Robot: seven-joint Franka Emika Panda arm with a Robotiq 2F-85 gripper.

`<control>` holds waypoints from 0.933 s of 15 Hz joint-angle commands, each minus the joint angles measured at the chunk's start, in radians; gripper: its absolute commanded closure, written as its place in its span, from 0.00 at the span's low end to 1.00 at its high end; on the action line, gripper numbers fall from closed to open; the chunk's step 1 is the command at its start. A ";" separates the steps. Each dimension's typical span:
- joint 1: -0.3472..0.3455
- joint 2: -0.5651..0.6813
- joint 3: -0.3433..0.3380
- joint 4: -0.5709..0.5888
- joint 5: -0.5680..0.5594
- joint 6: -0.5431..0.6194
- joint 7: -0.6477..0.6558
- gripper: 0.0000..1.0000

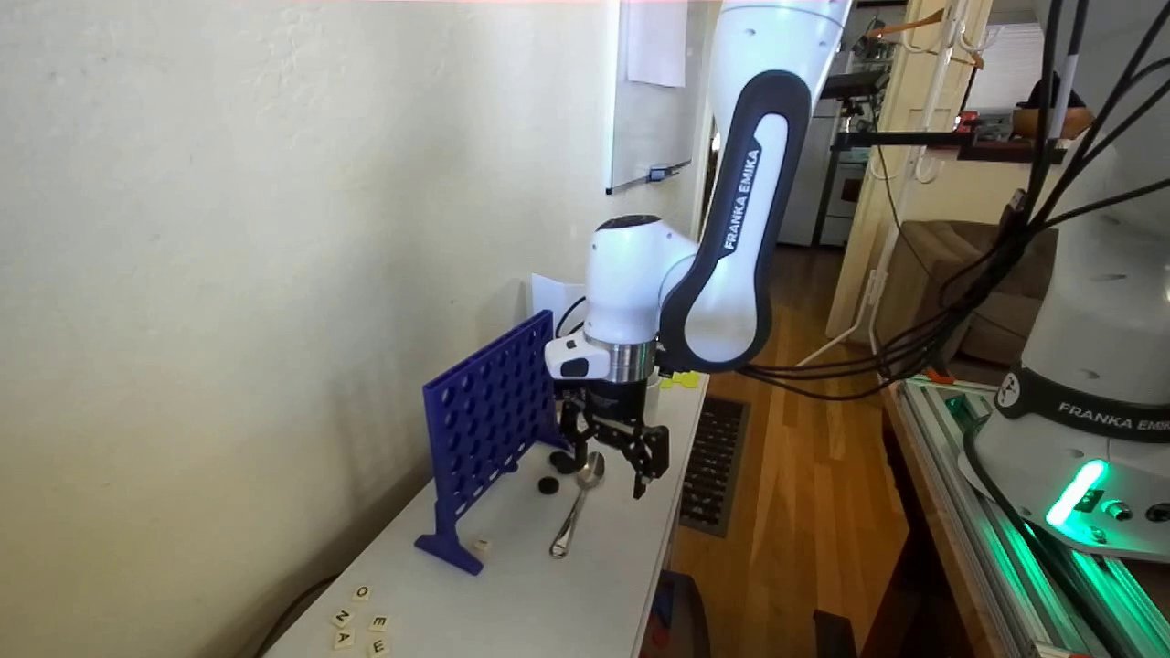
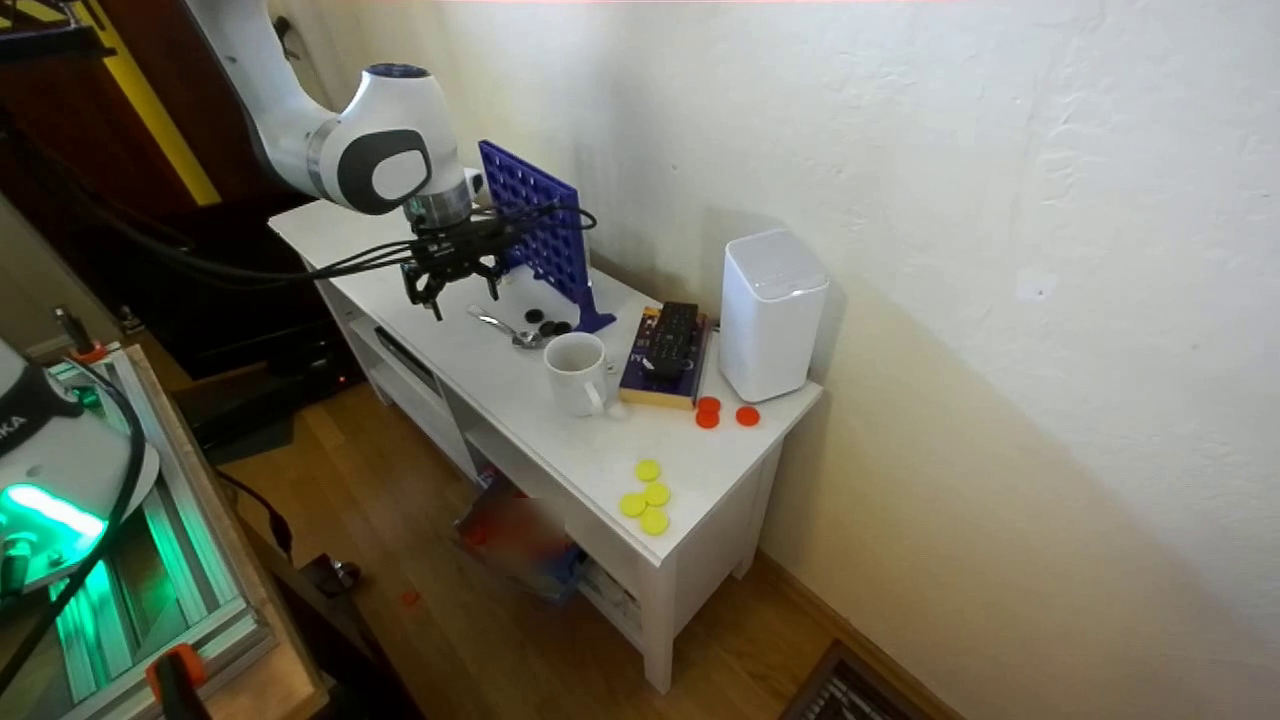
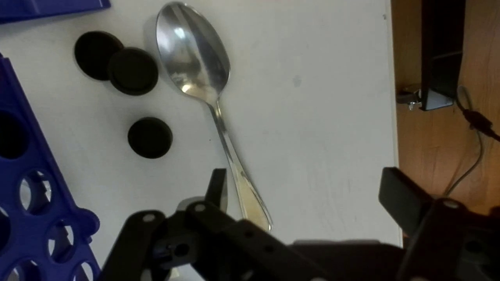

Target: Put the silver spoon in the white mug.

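Note:
The silver spoon (image 1: 571, 525) lies flat on the white table, and its bowl and handle show in the wrist view (image 3: 193, 54). It also shows in an exterior view (image 2: 500, 325). My gripper (image 1: 610, 473) is open and empty above the table, over the handle side of the spoon. In the wrist view the fingers (image 3: 304, 183) are wide apart; the spoon's handle end appears just inside the left finger, not touched as far as I can see. The white mug (image 2: 575, 378) stands upright with its handle toward the table's near end. It is out of the wrist view.
The blue grid board (image 1: 489, 411) stands upright beside the spoon. Black discs (image 3: 150, 137) lie between them. A book (image 2: 650, 395) with a remote (image 2: 670, 340), a white boxy object (image 2: 770, 320), red discs (image 2: 708, 412), yellow discs (image 2: 655, 493) and letter tiles (image 1: 361, 593) are on the table.

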 commanded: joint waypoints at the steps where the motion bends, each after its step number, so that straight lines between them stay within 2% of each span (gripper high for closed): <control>1: -0.003 0.066 0.023 0.078 -0.022 0.010 0.069 0.00; 6: 0.020 0.119 0.016 0.151 -0.034 -0.014 0.134 0.00; 7: 0.020 0.129 0.016 0.162 -0.036 -0.019 0.142 0.03; 8: 0.021 0.139 0.014 0.172 -0.039 -0.024 0.150 0.12; 9: 0.024 0.148 0.010 0.181 -0.042 -0.027 0.158 0.08; 14: 0.016 0.184 0.010 0.211 -0.055 -0.041 0.169 0.07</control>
